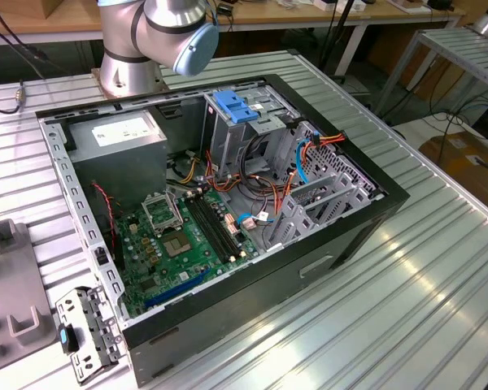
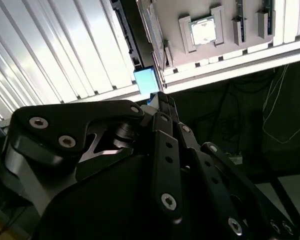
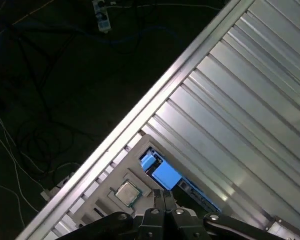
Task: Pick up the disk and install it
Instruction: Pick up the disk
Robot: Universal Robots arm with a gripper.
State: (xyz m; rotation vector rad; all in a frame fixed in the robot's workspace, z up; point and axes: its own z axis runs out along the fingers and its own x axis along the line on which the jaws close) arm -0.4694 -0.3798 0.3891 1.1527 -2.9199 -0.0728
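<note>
Hovering just over disk (image 3: 165, 175), pincer (image 3: 162, 194) clenched, empty. Disk sits apparently on edge in grey tray (image 3: 106, 176) at table (image 3: 240, 100) edge, near processor chip (image 3: 126, 192). Likely heavy, rigid, shock-sensitive; take hold by blue carrier frame.

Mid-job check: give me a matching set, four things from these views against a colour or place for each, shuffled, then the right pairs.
Things:
1. disk
2. motherboard
3. power-supply box
4. chip

Colour or place:
A. green, on the floor of the open case
B. silvery, seated in the pale tray by the disk
C. grey with a white sticker, in the case corner nearest the arm
D. blue-edged, just ahead of the gripper

Pairs: 1-D, 2-A, 3-C, 4-B.
</note>
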